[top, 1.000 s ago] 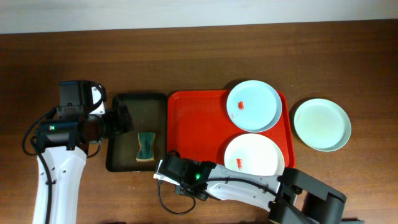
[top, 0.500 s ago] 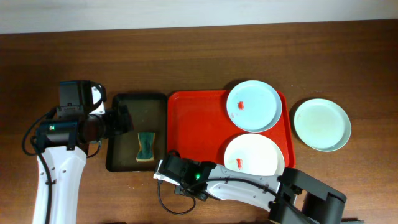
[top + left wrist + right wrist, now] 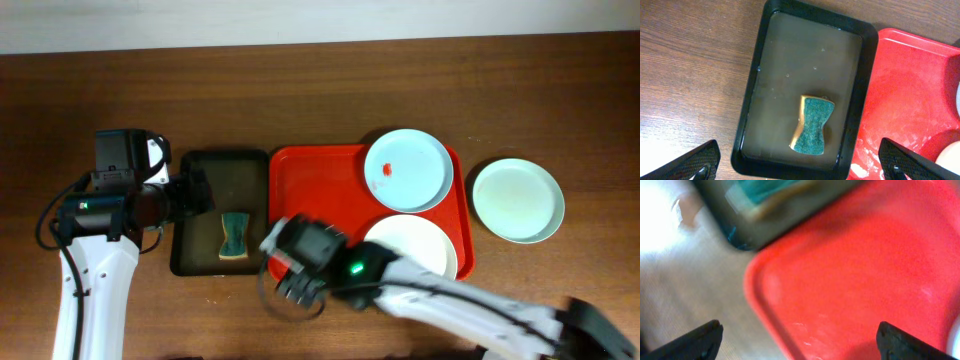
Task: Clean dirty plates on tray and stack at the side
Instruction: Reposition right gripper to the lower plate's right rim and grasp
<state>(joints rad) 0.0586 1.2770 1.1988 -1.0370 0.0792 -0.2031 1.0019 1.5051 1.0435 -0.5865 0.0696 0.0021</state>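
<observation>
The red tray (image 3: 320, 190) holds two pale plates. The far one (image 3: 408, 170) has a red smear; my right arm partly covers the near one (image 3: 425, 243). A third plate (image 3: 517, 200) lies on the table to the tray's right. My right gripper (image 3: 280, 262) is blurred over the tray's front left corner. In the right wrist view that gripper (image 3: 800, 345) is open and empty above the tray's (image 3: 865, 265) rim. My left gripper (image 3: 197, 192) hangs open over the dark tray (image 3: 200, 262), empty in its own view (image 3: 800, 170).
A green and yellow sponge (image 3: 812, 125) lies in shallow water in the dark tray (image 3: 755, 100), which stands against the red tray's (image 3: 910, 95) left side. Bare wooden table surrounds both trays.
My right gripper has gone from shut to open, and its arm has swung up and to the right, blurred. The left arm has not moved.
</observation>
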